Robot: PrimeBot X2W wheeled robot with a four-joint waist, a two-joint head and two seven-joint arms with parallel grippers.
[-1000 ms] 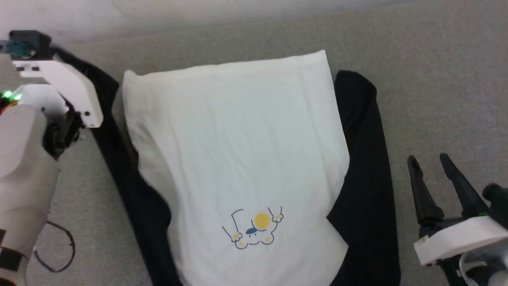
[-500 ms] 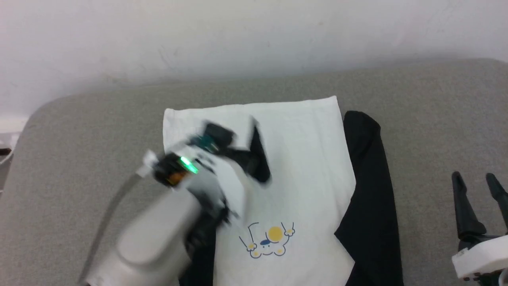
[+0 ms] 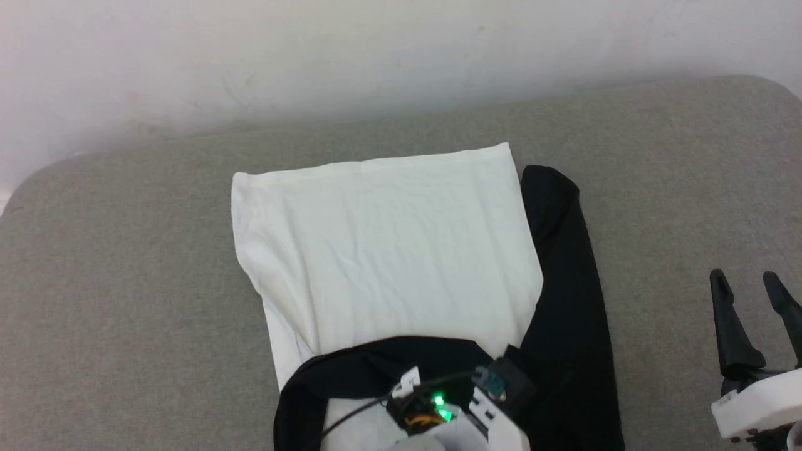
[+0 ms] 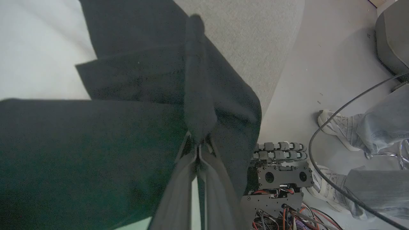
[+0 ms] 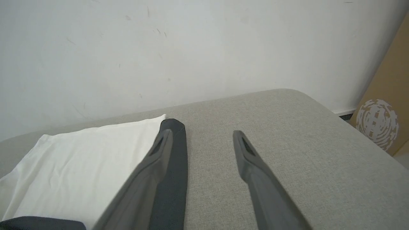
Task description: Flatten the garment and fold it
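The grey padded surface (image 3: 125, 282) carries the garment (image 3: 388, 250), spread near its middle with the hem toward the wall. The white torso (image 3: 376, 238) lies flat bar a few shallow creases. One black sleeve (image 3: 567, 282) lies straight along the torso's edge on the robot's right side. The other sleeve (image 3: 376, 363) arcs across the near part of the torso, on top of the white cloth.

The left gripper (image 4: 198, 148) is clamped tight on this crossing sleeve, with a ridge of black cloth pinched up between the jaws. Dark on dark, I cannot tell whether it has the cuff or a spot further up. The right gripper (image 3: 745, 279) hovers well apart over bare surface on the right, jaws spread wide and holding nothing.

The cloth looks light, thin and limp. It will sag from any single pinch, keep no shape, and drag on the textured cover rather than slide. The best holds, I judge, are doubled edges such as a cuff, a hem corner or a shoulder seam. Two grips set apart should make the fold line run straight. The straight sleeve's cuff (image 3: 545, 178), just beside the far hem corner, is the handy spot for the free gripper.
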